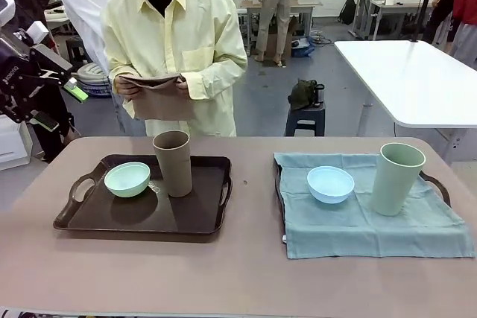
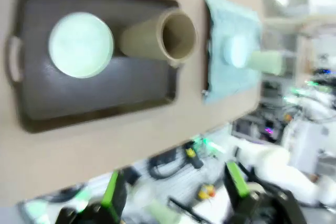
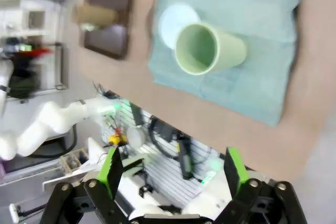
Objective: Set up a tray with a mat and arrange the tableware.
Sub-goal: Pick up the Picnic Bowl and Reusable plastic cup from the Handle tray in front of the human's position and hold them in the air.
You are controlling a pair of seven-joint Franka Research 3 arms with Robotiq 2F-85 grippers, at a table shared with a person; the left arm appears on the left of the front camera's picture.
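Fingers (image 2: 112, 195) of the left end effector (image 2: 174, 187) stand wide apart with nothing between them, high above the tabletop (image 1: 246, 281). The right end effector (image 3: 173, 169) is likewise spread and empty, well above its side.

The left wrist view, blurred, looks down on the dark brown tray (image 1: 89, 217). On it, the mint green bowl (image 1: 127, 179) sits just beside the upright brown tumbler (image 1: 173, 163), directly on the tray floor. The right wrist view looks into the mouth of the pale green tumbler (image 1: 397, 179), and its inside appears empty.

The front view adds the far side. A person in a pale yellow shirt holds a folded brown mat (image 1: 160, 98) in both hands, behind the brown tray. It also shows a teal mat (image 1: 373, 232) draped over a second tray (image 1: 441, 186), whose dark handle pokes out at the right. On this mat the light blue bowl (image 1: 330, 183) rests near the pale green tumbler, a little apart. Both bowls look empty.
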